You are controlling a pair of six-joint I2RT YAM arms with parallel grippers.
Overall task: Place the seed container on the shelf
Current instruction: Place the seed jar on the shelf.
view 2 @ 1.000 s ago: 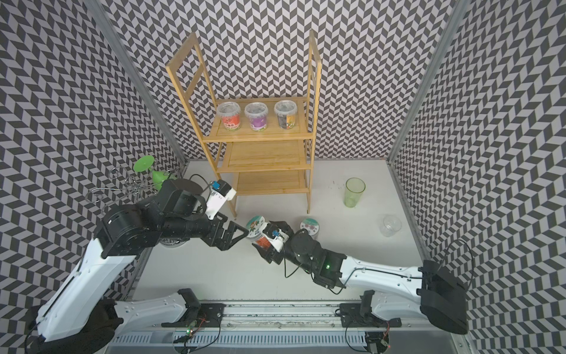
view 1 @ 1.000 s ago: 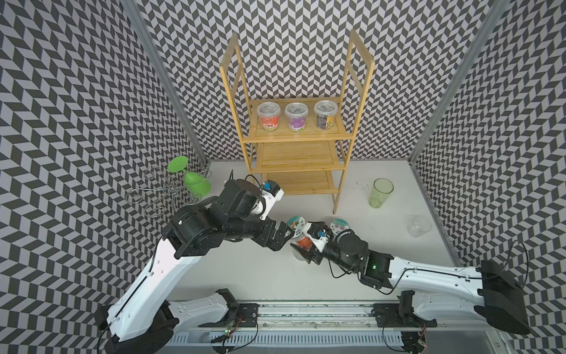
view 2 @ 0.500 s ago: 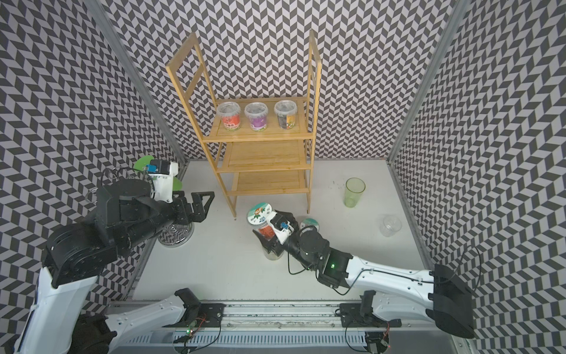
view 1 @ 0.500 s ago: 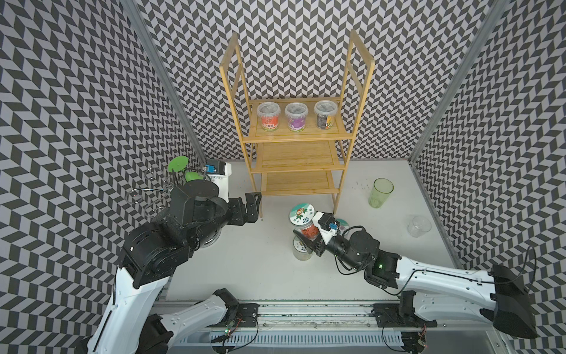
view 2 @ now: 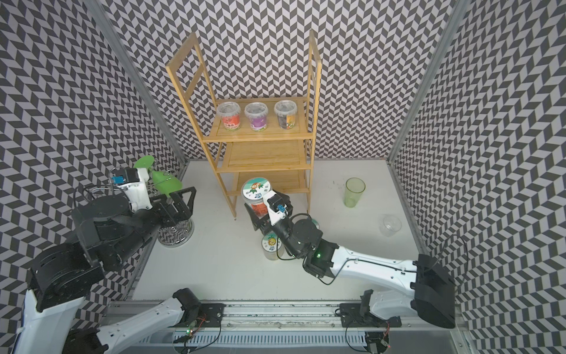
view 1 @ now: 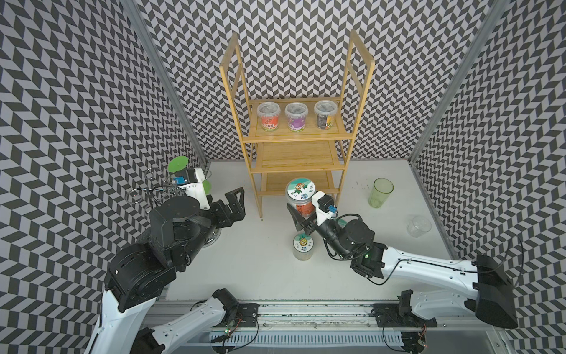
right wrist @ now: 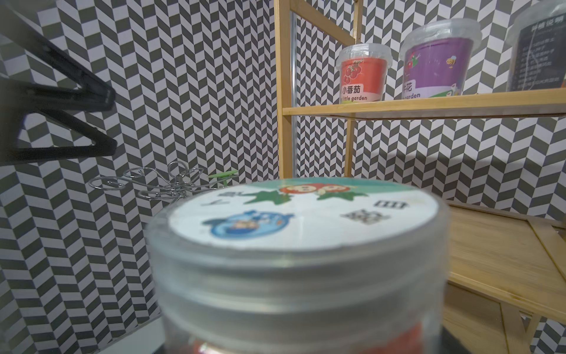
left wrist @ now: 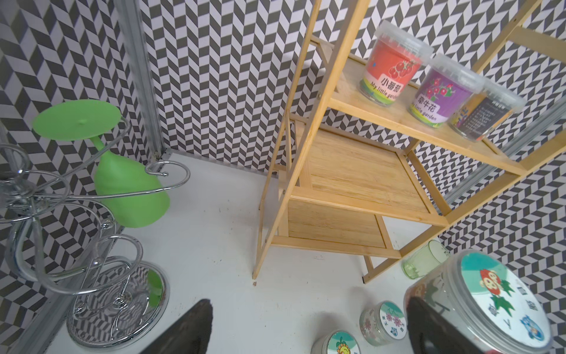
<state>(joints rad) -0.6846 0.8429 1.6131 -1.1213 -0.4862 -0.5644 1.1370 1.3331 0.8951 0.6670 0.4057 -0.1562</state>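
Observation:
The seed container (view 1: 300, 188) (view 2: 256, 188) is a clear jar with a red label and a white-and-teal picture lid. My right gripper (view 1: 304, 214) (view 2: 260, 214) is shut on its body and holds it upright above the table, just in front of the shelf's (view 1: 294, 136) (view 2: 257, 139) lowest tier. In the right wrist view the seed container (right wrist: 294, 214) fills the foreground and hides the fingers, with the shelf (right wrist: 490, 104) behind it. My left gripper (view 1: 234, 207) (view 2: 183, 202) (left wrist: 306, 321) is open and empty, off to the left of the shelf.
Three seed tubs, red (view 1: 269, 115), purple (view 1: 296, 115) and dark (view 1: 325, 113), stand on the top tier. A small jar (view 1: 302, 245) stands under the right wrist, a second one (left wrist: 382, 318) beside it. Green tumbler (view 1: 379, 193) and clear cup (view 1: 419, 226) at right. Chrome stand (view 2: 176, 234) with green glass (left wrist: 128, 193) at left.
My left arm has drawn back to the left, away from the jar, with its gripper open. My right gripper has lifted the seed container up and toward the shelf.

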